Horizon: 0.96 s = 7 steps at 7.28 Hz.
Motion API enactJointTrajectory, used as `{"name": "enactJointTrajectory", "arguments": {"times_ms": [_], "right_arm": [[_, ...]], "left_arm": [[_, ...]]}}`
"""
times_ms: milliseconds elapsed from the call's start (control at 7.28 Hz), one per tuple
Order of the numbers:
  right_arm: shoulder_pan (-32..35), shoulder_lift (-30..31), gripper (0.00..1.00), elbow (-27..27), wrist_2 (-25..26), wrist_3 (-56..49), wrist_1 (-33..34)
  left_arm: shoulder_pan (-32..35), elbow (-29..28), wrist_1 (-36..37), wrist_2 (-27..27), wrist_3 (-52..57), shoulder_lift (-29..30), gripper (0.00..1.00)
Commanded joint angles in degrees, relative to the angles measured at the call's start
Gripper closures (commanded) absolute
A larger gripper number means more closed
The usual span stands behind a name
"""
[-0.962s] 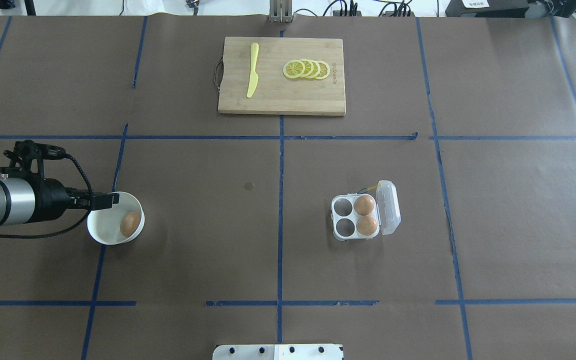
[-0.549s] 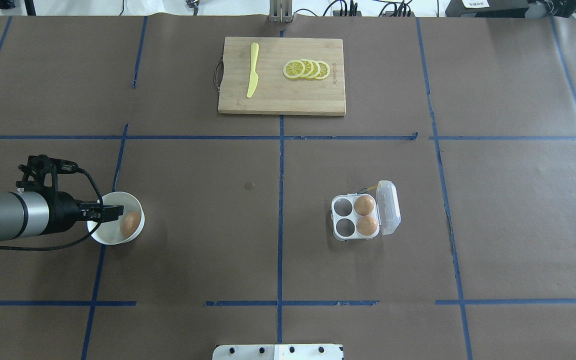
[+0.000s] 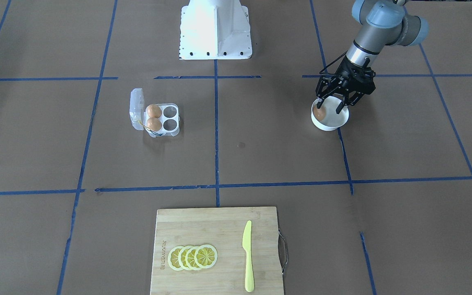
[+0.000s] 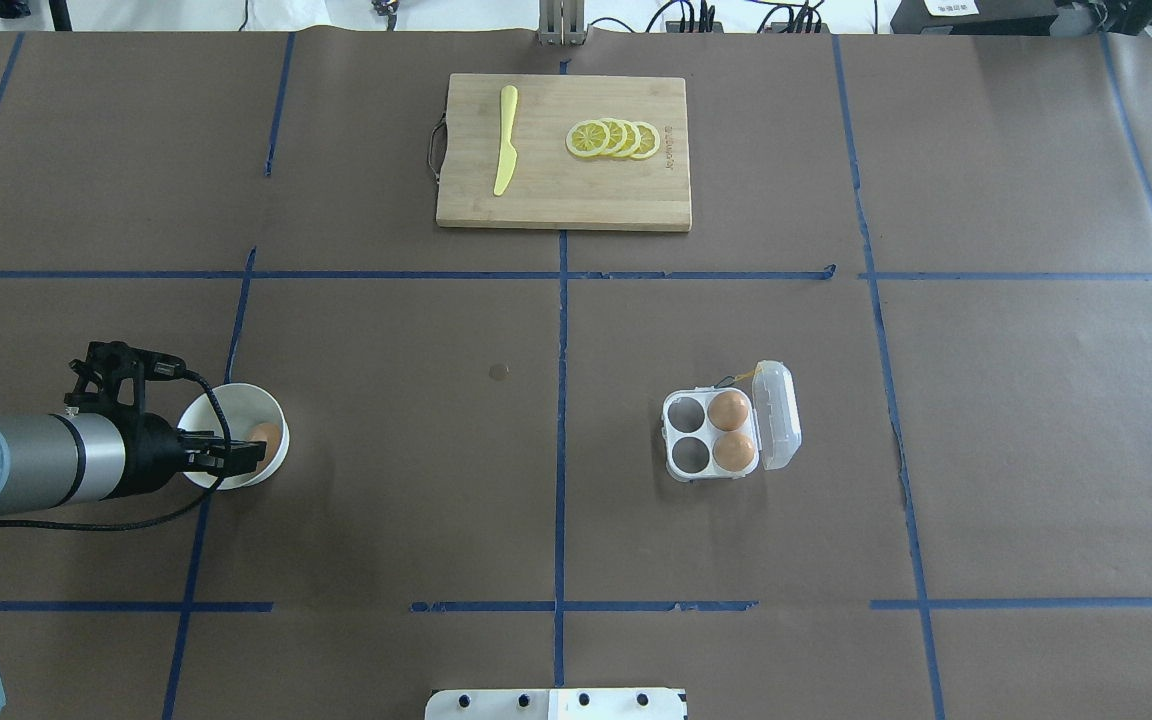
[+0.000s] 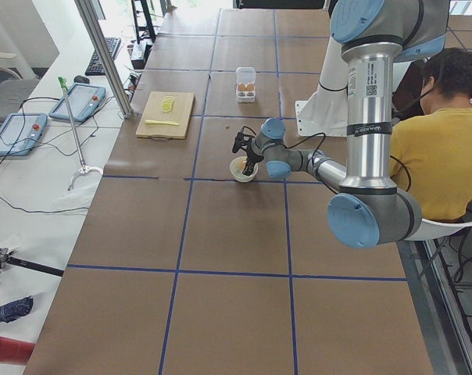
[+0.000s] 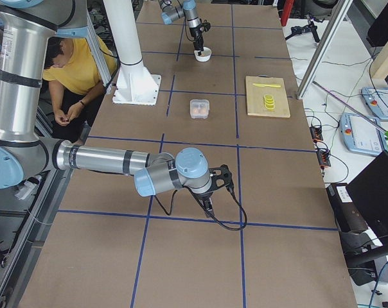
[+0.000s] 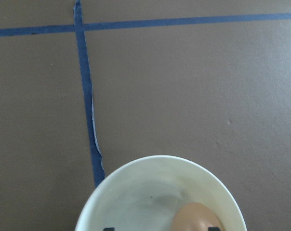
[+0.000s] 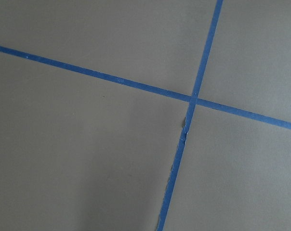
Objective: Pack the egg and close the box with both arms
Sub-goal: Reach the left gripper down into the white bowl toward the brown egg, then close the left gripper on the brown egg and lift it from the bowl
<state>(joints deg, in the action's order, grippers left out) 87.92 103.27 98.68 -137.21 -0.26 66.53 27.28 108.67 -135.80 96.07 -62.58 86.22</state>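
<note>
A brown egg (image 4: 268, 434) lies in a round white bowl (image 4: 236, 392) at the table's left. My left gripper (image 4: 248, 456) hangs over the bowl, open, one finger above the egg (image 3: 320, 114) and the other over the bowl's empty part. The left wrist view shows the egg (image 7: 196, 217) low in the bowl (image 7: 155, 161). The clear four-cell box (image 4: 684, 436) sits right of centre with its lid (image 4: 776, 415) open and two brown eggs (image 4: 729, 410) in the cells by the hinge. My right gripper (image 6: 209, 206) shows only in the exterior right view; it is open.
A wooden cutting board (image 4: 586, 195) at the far middle carries lemon slices (image 4: 614, 138) and a yellow knife (image 4: 505, 140). The white robot base (image 3: 215, 28) stands at the near edge. Blue tape lines cross the brown table cover.
My left gripper has moved right and toward the robot's side, from the bowl's far-left rim to over the bowl, and now partly covers the egg from overhead.
</note>
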Motion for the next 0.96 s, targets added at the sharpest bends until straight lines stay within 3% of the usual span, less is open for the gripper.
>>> {"name": "enactJointTrajectory", "arguments": {"times_ms": [0, 824], "right_arm": [[0.0, 0.0, 0.00, -0.1, 0.0, 0.0, 0.0], [0.0, 0.0, 0.00, -0.6, 0.0, -0.2, 0.0]], "left_arm": [[-0.1, -0.4, 0.0, 0.1, 0.0, 0.8, 0.29], [-0.1, -3.5, 0.0, 0.0, 0.2, 3.2, 0.29]]}}
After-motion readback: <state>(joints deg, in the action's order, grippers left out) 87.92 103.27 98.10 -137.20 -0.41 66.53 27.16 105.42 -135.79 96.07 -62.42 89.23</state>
